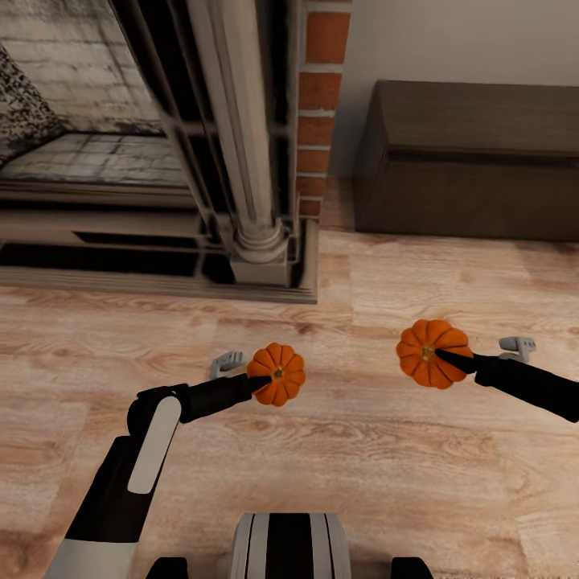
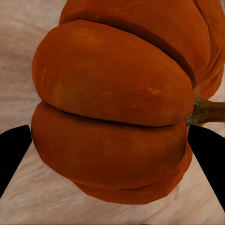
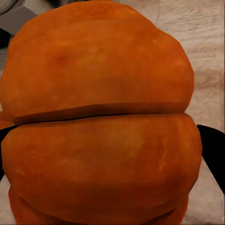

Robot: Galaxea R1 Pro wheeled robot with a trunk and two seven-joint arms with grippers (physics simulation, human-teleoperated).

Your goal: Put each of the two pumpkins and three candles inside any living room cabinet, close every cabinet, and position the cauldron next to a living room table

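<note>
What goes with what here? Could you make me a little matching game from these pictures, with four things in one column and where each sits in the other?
Things:
1. ribbed orange pumpkin in the left gripper
2. ribbed orange pumpkin in the right gripper
3. low dark-brown wooden cabinet
4. red brick column

Places:
A. against the back wall, at the right
B. held above the wooden floor, in front of the cabinet
C. between the fireplace and the pale wall
D. held above the floor, in front of the fireplace pillar

Pairs: 1-D, 2-B, 3-A, 4-C
</note>
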